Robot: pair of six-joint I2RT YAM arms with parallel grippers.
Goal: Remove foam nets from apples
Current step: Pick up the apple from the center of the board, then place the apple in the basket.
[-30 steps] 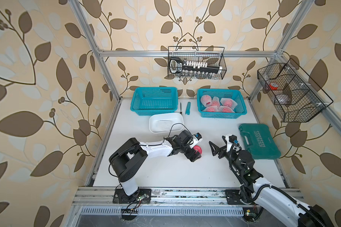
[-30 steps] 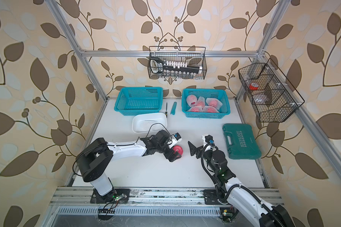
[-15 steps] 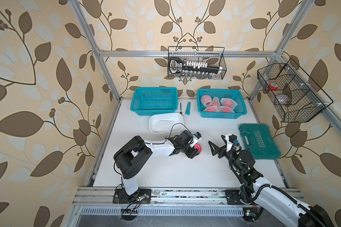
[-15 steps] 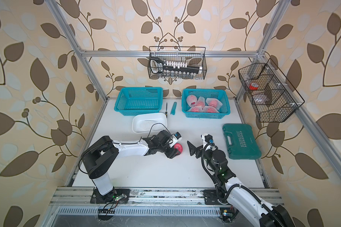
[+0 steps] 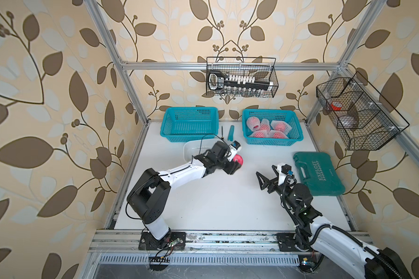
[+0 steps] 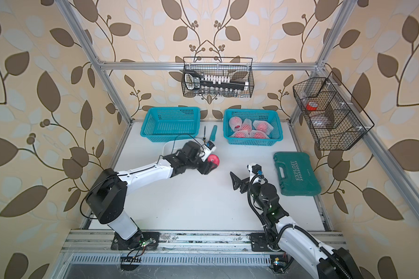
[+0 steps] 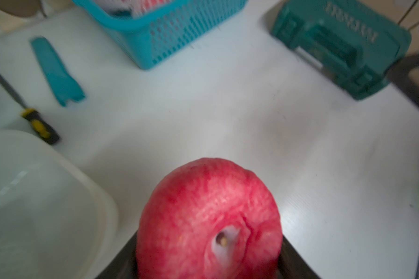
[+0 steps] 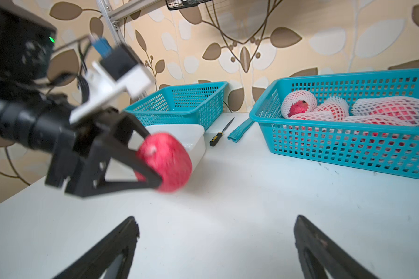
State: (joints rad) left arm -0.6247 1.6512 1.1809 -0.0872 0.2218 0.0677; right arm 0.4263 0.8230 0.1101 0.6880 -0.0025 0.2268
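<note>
Left gripper (image 8: 153, 161) clamps a net-free apple (image 8: 171, 157) (likely bound next for the empty basket (image 5: 189, 109)) while the right gripper (image 8: 215, 218) hangs wide open, holding nothing.

At the back of the table (image 5: 215, 205) I had the left basket (image 5: 189, 135) and the right basket (image 5: 271, 143) side by side, with the screwdriver (image 5: 222, 131) and the sheath (image 5: 231, 132) lying between them. The apples (image 8: 298, 107) in their foam nets (image 8: 392, 106) lay in the right basket. The tub (image 5: 191, 151) sat just before the left basket. Just right of it my left gripper (image 5: 235, 163) held a bare apple (image 5: 238, 159). My right gripper (image 5: 265, 169) hung between that apple and the tool case (image 5: 318, 176), which lay before the right basket.
</note>
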